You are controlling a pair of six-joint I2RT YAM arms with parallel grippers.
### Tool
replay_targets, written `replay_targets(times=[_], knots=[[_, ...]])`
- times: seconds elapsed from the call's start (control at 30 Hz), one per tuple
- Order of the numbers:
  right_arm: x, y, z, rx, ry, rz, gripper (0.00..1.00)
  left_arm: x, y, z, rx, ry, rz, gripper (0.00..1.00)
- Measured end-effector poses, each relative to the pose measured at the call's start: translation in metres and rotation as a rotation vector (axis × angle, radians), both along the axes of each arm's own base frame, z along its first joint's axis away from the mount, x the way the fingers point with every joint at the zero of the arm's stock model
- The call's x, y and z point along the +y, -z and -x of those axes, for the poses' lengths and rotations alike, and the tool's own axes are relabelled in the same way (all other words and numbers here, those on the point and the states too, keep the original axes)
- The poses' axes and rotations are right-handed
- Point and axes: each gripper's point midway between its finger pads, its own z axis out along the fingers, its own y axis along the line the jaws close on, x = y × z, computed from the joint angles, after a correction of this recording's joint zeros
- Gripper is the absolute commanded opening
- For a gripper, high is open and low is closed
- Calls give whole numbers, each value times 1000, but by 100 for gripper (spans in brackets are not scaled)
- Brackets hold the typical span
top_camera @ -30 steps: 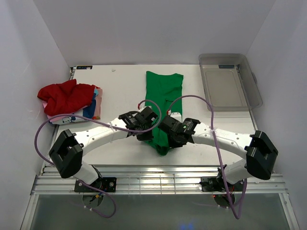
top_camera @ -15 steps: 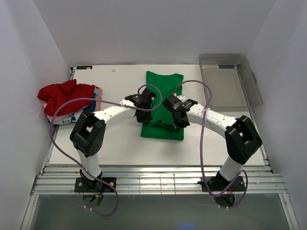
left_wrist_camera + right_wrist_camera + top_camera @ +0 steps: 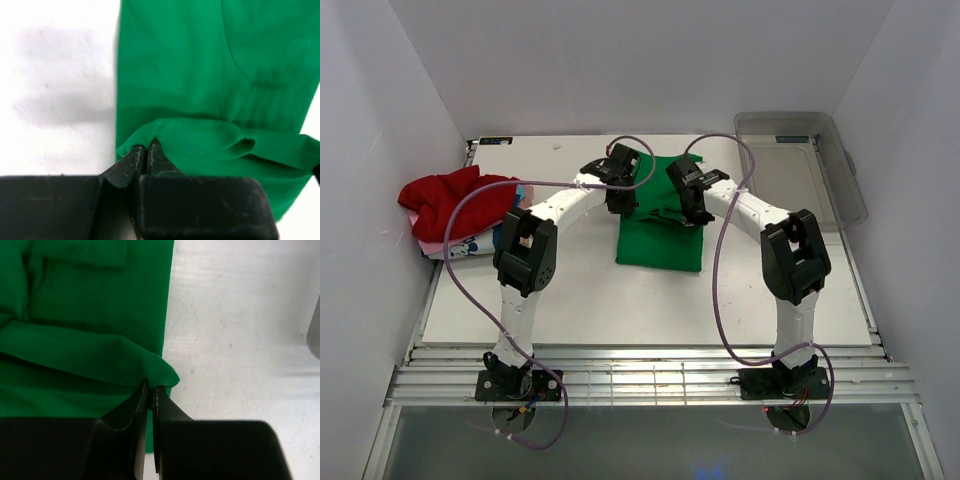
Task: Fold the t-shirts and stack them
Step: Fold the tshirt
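**Pinching the green shirt's raised edge at both corners**

The white table (image 3: 620, 300) carries everything. At its far right corner sits a clear plastic bin (image 3: 852, 190), with nothing visible inside. The green shirt (image 3: 660, 245) lies in the middle of the table towards the far side, its near part flat and roughly rectangular, its far part under the two arms. At the left edge, well apart from it, the red shirt (image 3: 455, 200) lies crumpled on top of the printed shirt (image 3: 480, 245).

Both arms reach out over the green shirt. The left gripper (image 3: 145, 150) has its jaws closed on a fold of green cloth at the shirt's left edge. The right gripper (image 3: 151, 387) has its jaws closed on a matching fold at the right edge. Between the two, a band of cloth is lifted off the layer beneath.
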Motion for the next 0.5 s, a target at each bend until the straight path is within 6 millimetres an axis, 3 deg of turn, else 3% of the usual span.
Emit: replay_targets(times=[0.27, 0.3, 0.33, 0.37, 0.43, 0.5], knots=[[-4, 1, -57, -34, 9, -26, 9, 7, 6, -43, -10, -8, 31, 0], [-4, 1, -62, -37, 7, -29, 25, 7, 7, -46, -13, -7, 33, 5], [-4, 2, -67, -39, 7, -32, 30, 8, 10, -48, -10, -8, 30, 16], [-4, 4, -70, -38, 1, -30, 34, 9, 12, -48, -7, -6, 28, 38], [-7, 9, -75, -31, -2, -24, 41, 12, 15, -47, 2, -2, 16, 53], [-11, 11, -76, -26, -3, -15, 46, 15, 15, -48, 0, -12, 9, 60]])
